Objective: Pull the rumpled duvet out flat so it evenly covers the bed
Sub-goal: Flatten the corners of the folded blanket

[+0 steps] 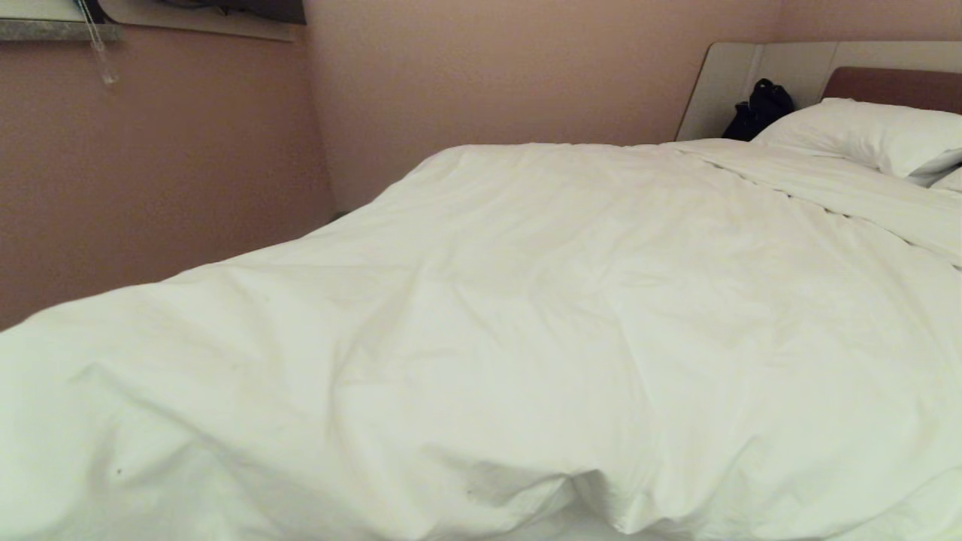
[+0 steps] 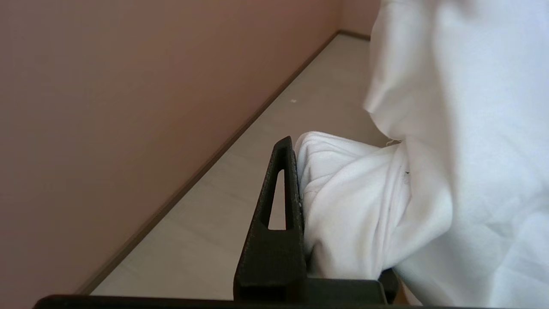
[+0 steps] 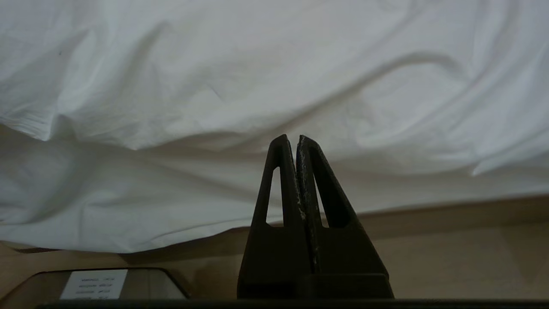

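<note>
The duvet (image 1: 526, 323) lies spread over most of the bed (image 1: 759, 83), reaching from the foot edge at the left toward the head end at the right, where a white pillow (image 1: 872, 135) rests against the headboard. Its surface carries soft creases and a shallow bulge along the near side. A dark object (image 1: 760, 109), possibly a bag, sits at the far head corner against the headboard panel. Neither arm shows in the head view.

The left wrist view supplies what the head view lacks: the left gripper (image 2: 300, 180) is clamped on a bunched fold of the duvet (image 2: 356, 206), the cloth pressed against the one dark finger (image 2: 281, 193) that is visible (the other is hidden behind the fabric). This happens off the foot end of the bed, above a pale floor (image 2: 240, 189) running along a pink wall (image 2: 128, 107).

The right wrist view shows the right gripper (image 3: 297, 141) with its two fingers pressed together and nothing between them, just short of the duvet's hanging edge (image 3: 257, 86) at the near long side of the bed, above the bed's beige base (image 3: 450, 240).
</note>
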Tool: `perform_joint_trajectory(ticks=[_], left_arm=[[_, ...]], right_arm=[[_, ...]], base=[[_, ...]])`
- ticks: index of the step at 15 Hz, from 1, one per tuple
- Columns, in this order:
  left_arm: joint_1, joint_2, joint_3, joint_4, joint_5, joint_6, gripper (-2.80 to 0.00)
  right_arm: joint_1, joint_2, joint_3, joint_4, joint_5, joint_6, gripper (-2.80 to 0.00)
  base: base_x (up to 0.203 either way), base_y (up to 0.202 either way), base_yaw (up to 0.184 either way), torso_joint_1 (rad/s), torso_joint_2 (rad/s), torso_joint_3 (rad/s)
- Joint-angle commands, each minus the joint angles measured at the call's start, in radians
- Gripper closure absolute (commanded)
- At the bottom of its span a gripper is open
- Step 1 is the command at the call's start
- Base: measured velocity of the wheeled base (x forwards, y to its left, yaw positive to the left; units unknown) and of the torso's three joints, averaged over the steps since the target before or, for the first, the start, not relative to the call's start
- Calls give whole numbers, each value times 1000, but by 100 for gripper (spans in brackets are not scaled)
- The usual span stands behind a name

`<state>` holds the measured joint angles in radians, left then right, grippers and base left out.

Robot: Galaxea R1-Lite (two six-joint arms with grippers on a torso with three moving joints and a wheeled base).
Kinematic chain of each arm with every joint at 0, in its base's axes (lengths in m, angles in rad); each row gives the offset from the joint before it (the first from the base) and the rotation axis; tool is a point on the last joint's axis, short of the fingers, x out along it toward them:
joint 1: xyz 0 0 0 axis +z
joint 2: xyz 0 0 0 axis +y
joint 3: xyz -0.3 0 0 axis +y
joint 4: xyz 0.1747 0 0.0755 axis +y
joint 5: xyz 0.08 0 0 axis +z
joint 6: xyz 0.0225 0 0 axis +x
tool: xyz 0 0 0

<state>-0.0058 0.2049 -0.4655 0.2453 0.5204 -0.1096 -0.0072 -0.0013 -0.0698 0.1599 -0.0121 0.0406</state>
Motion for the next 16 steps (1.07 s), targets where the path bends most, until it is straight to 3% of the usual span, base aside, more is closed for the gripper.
perform_joint_trajectory(ticks=[1,3,6,9,11,16], left_arm=[[13,-23,-16,-5,-39,-1,0],[13,-31,-40,-7,-87,0,0],[13,-47,-60,-6,-243,11,0],[12,-59,-75,-6,-335,13,0],[12,-66,-103,-5,-368,15,0],[12,-59,-226,-6,-373,66,0]], right_arm=[[0,1,32,-133,25,-57,0],[0,1,70,-195,29,-139,0],[0,1,70,-151,26,-134,0],[1,1,68,-152,20,-103,0],[1,1,70,-154,17,-85,0],[0,1,70,-154,18,-64,0]], base=[[0,0,0,0,0,0],[0,0,0,0,0,0],[0,0,0,0,0,0],[0,0,0,0,0,0],[0,0,0,0,0,0],[0,0,0,0,0,0]])
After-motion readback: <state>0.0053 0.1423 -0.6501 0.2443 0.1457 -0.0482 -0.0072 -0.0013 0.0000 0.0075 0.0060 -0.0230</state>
